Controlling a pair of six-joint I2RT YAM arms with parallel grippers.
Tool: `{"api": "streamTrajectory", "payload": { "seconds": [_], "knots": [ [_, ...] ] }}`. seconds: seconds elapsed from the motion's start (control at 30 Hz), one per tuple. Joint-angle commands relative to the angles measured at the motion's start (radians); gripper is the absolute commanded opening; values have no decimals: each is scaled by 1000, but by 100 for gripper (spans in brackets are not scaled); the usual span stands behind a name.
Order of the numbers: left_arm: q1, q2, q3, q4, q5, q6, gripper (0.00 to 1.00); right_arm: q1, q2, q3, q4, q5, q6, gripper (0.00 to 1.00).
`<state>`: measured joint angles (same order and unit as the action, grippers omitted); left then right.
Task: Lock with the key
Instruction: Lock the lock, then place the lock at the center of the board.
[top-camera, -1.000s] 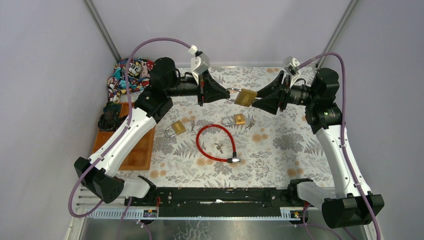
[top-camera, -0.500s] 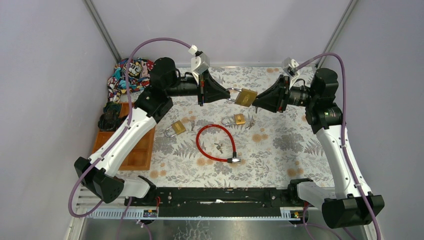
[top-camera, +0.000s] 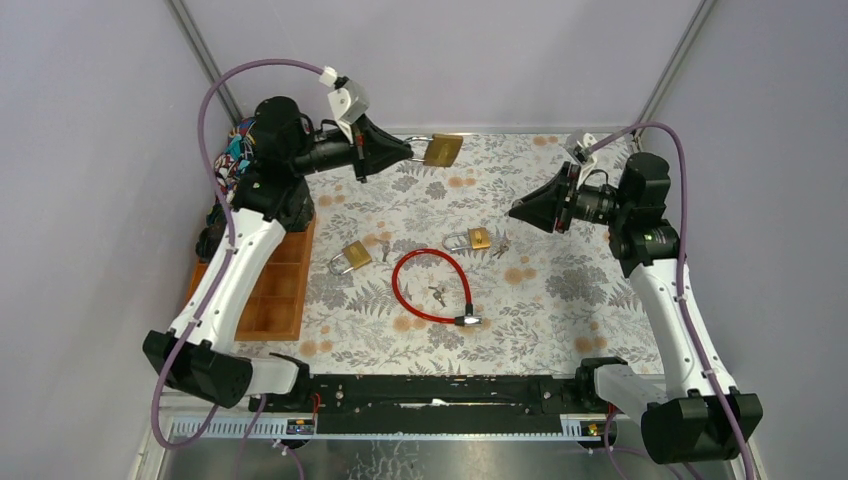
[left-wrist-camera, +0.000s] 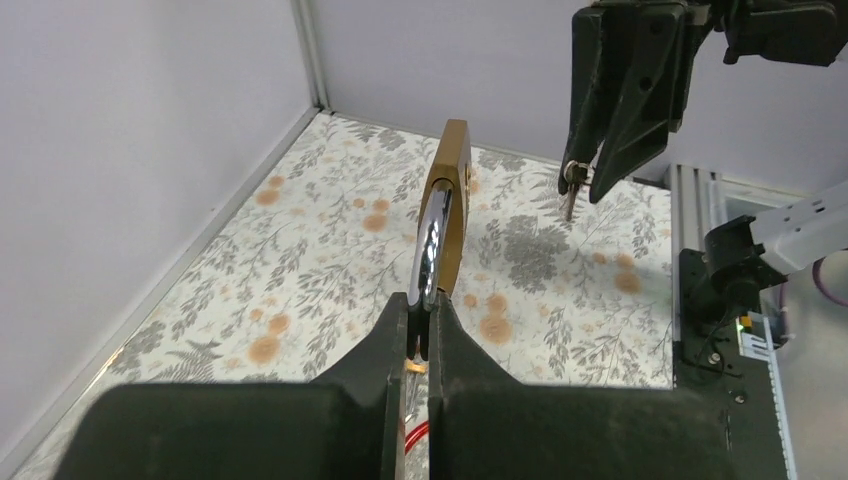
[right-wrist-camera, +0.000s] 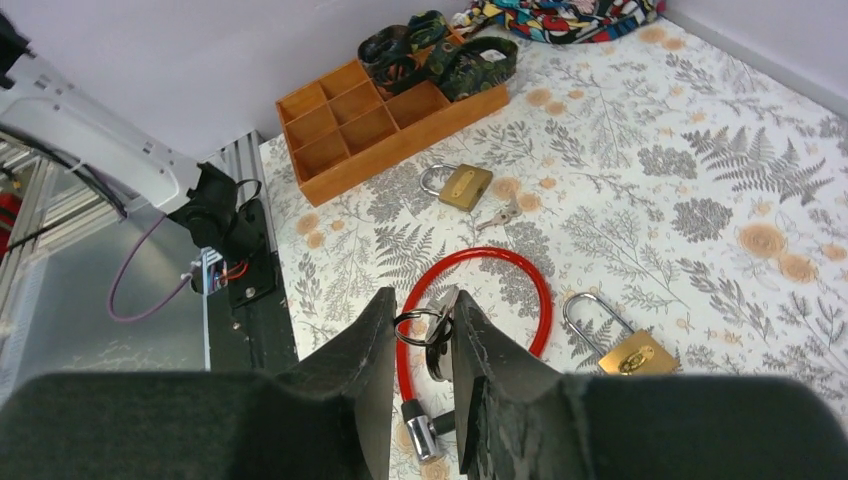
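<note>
Top view: the two arms, which met at the padlock a second ago, now stand well apart. The left gripper (top-camera: 408, 152), clamped on the shackle, has carried the large brass padlock (top-camera: 442, 150) to the upper left of centre. The right gripper (top-camera: 515, 211), right of centre, has drawn back, pinching a ringed bunch of small keys (right-wrist-camera: 430, 335). The key is thus out of the lock; the turn is probably done, though the shackle's state cannot be read. Below lie a small brass padlock (top-camera: 350, 257), a second small padlock (top-camera: 470, 239), a red cable lock (top-camera: 430, 287) and a wooden compartment tray (top-camera: 272, 300). Nothing stands between the grippers.
</note>
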<state>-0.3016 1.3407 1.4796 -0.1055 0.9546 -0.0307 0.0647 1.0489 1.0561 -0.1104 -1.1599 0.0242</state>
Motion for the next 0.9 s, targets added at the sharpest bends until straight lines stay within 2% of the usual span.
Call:
{"api": "streamTrajectory", "payload": {
  "seconds": [0.0, 0.1, 0.17, 0.27, 0.4, 0.47, 0.57, 0.73, 0.87],
  "knots": [
    [52, -95, -15, 9, -29, 54, 0, -2, 16, 11, 54, 45, 33, 0],
    [59, -144, -105, -122, -90, 80, 0, 24, 30, 0, 3, 76, 53, 0],
    [59, -187, -199, -264, -91, 175, 0, 97, 28, -37, 9, 138, 77, 0],
    [59, -228, -314, -536, -100, 481, 0, 276, 74, -68, 13, 237, 122, 0],
    [59, -248, -415, -883, -130, 957, 0, 525, 221, -95, 99, 343, 221, 0],
    [59, -208, -438, -1048, -169, 1155, 0, 636, 328, -82, 155, 380, 254, 0],
    [63, -98, -424, -1308, -248, 1370, 0, 728, 455, -70, 255, 352, 360, 0],
    [84, -55, -486, -1332, -340, 1491, 0, 814, 660, -11, 324, 307, 456, 0],
    [84, -20, -554, -1255, -365, 1444, 0, 854, 825, 74, 365, 287, 522, 0]
  ]
}}
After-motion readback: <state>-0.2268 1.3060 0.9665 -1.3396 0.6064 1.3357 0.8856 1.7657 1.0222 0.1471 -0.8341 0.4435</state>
